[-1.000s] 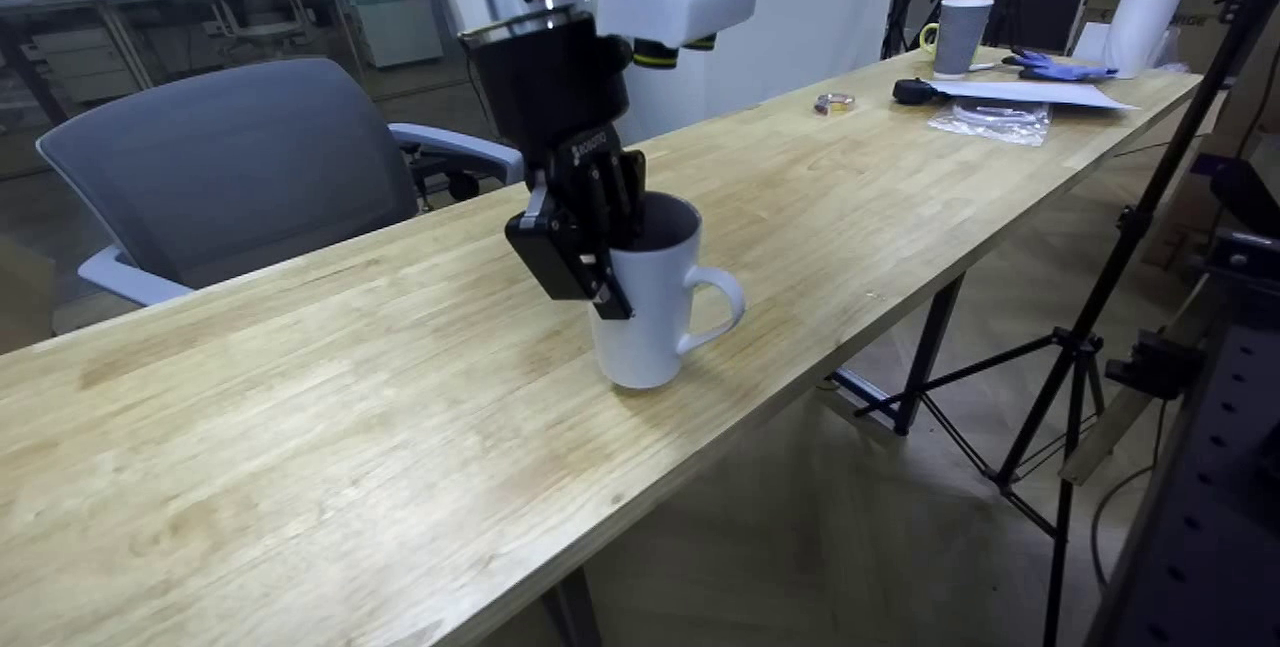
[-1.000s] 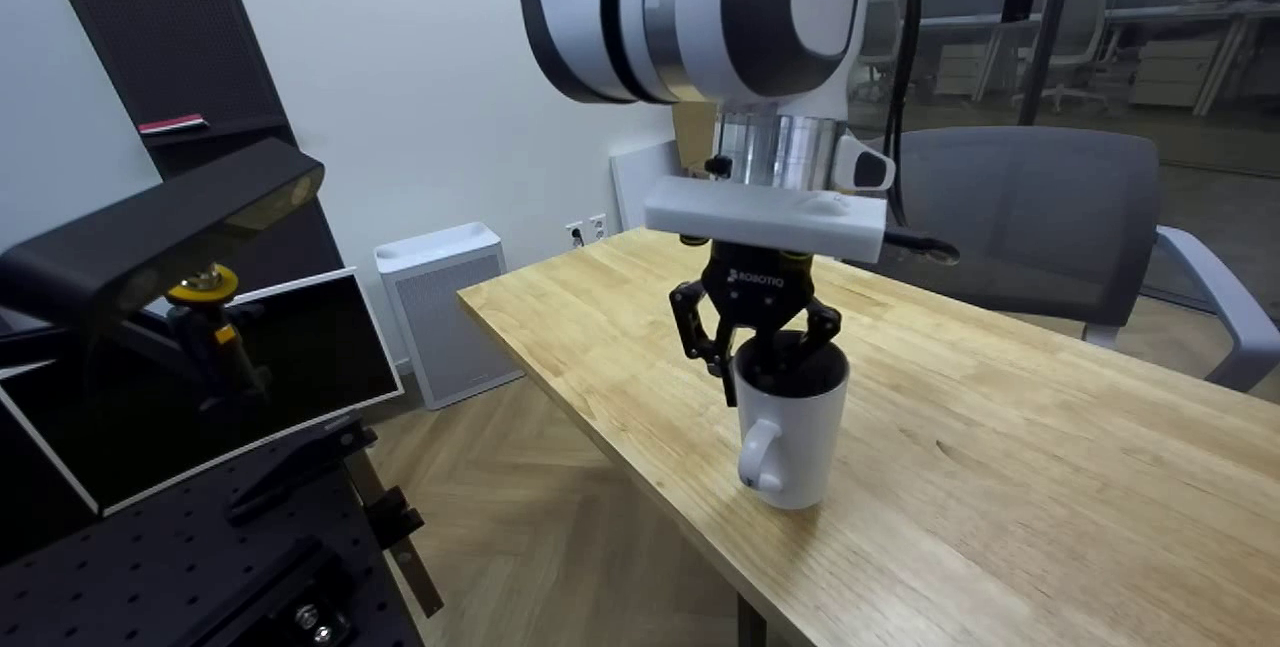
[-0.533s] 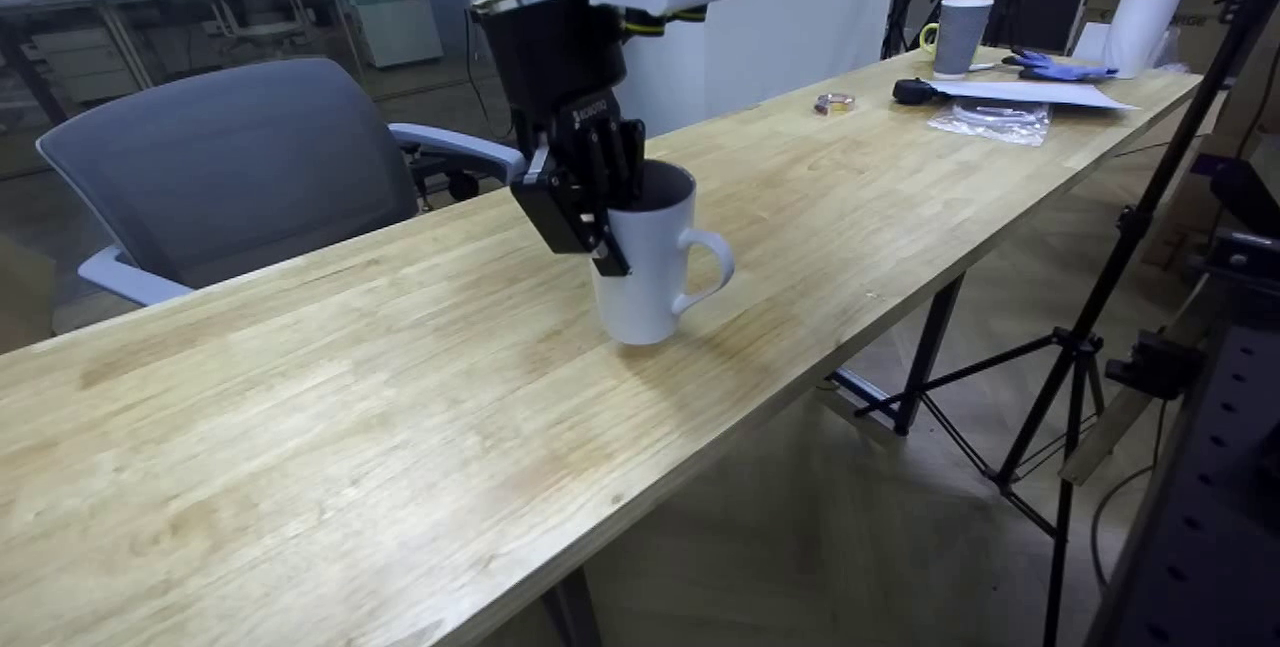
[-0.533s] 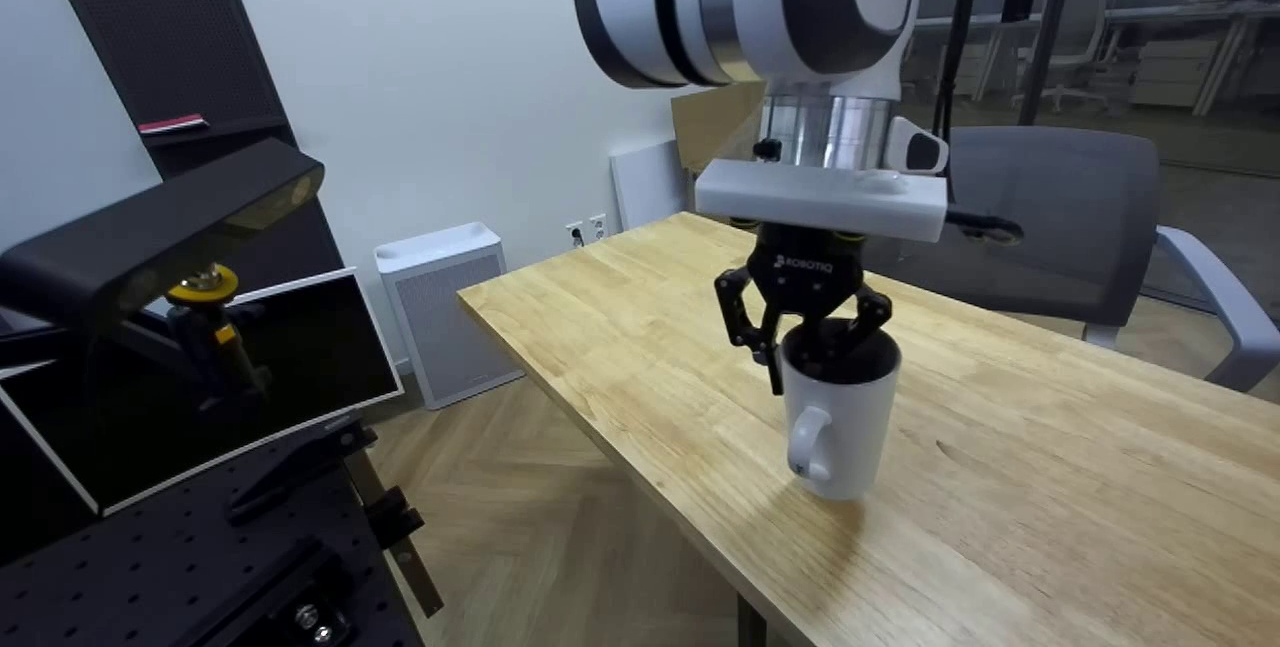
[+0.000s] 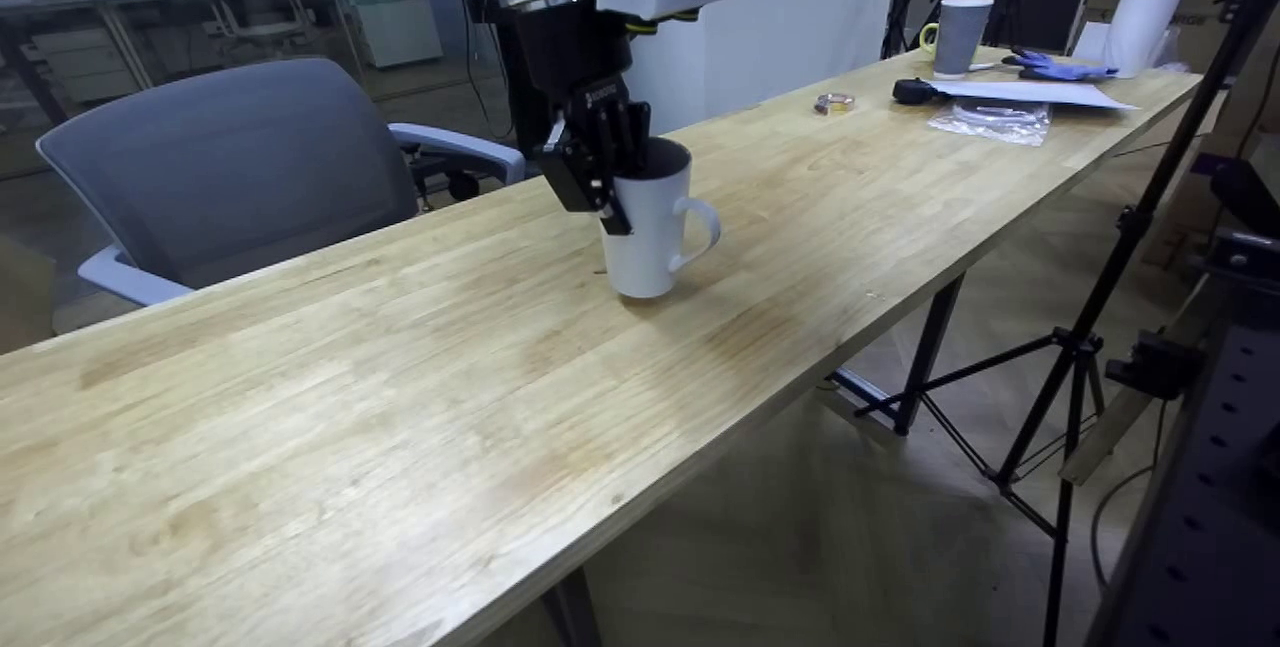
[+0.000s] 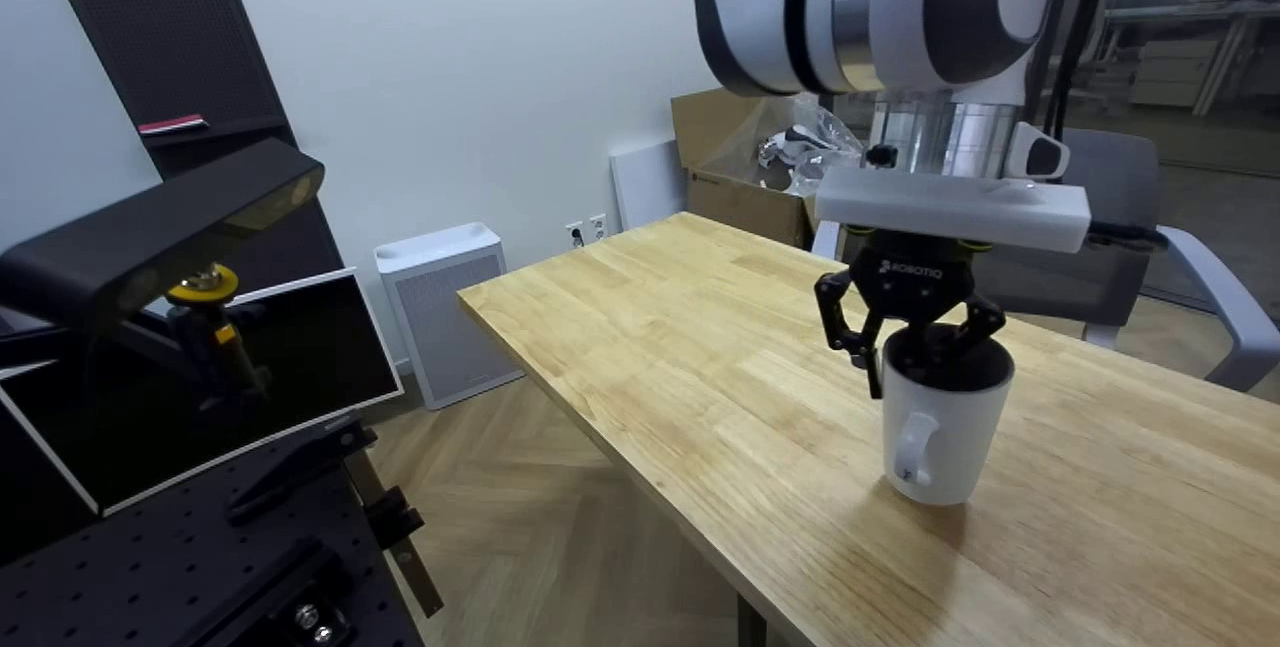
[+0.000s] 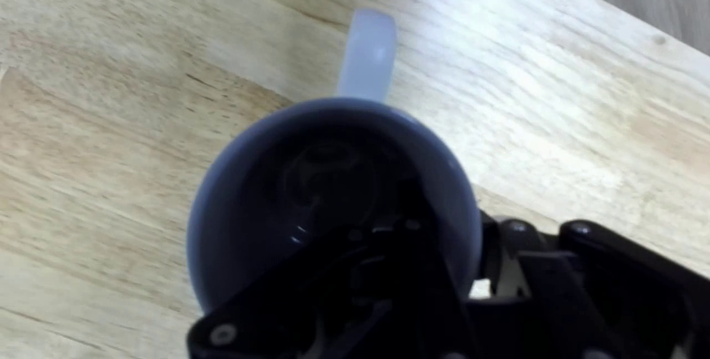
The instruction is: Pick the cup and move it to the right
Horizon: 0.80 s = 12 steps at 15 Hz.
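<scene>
The cup, a white mug with a dark inside, shows in both exterior views (image 5: pixel 648 252) (image 6: pixel 935 437). Its handle (image 5: pixel 703 232) faces away from the fingers in one of them. My gripper (image 5: pixel 622 195) is shut on the cup's wall, one finger (image 6: pixel 874 377) outside and the other inside, largely hidden by the cup. The wrist view looks down into the cup (image 7: pixel 333 181), with the gripper (image 7: pixel 455 226) across its rim. The cup tilts slightly, at or just above the wooden table (image 5: pixel 400 427); I cannot tell which.
A grey chair (image 5: pixel 230 167) stands against the table's long side. A tape roll (image 5: pixel 835 104), papers (image 5: pixel 1040 93), a grey cup (image 5: pixel 960 39), blue gloves (image 5: pixel 1060 67) and a white tumbler (image 5: pixel 1143 32) lie towards the far end. A tripod (image 5: pixel 1085 317) stands beside the table.
The gripper and the cup have moved together along the table, rightward in one exterior view and up the picture in the other. The grip on the cup wall has stayed the same.
</scene>
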Tool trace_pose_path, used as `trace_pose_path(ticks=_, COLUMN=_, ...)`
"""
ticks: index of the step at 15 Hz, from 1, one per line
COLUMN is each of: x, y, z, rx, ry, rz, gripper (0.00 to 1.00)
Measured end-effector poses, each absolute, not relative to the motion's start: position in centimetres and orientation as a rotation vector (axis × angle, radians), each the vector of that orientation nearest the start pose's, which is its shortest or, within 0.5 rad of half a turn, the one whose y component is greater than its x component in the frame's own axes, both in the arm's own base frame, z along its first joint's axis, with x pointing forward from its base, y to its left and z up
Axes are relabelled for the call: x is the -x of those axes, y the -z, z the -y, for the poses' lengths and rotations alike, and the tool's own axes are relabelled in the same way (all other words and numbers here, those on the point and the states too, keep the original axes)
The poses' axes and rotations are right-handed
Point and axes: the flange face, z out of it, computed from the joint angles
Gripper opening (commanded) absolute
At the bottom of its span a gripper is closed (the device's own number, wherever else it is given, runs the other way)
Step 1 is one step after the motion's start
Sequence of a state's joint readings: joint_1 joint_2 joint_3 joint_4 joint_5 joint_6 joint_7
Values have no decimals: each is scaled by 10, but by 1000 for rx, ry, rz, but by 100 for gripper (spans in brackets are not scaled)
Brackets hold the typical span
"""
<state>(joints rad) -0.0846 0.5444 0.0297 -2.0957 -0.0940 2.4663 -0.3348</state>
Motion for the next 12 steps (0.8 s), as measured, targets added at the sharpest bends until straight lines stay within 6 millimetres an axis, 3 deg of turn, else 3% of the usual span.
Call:
trace_pose_path(ticks=5, x=-580, y=-132, z=33, rx=3085, ry=-283, rz=558, gripper=3)
trace_pose_path(ticks=11, x=-591, y=-126, z=31, rx=3087, ry=-274, rz=565, gripper=3)
trace_pose_path(ticks=12, x=-592, y=-126, z=32, rx=3088, ry=-274, rz=563, gripper=38)
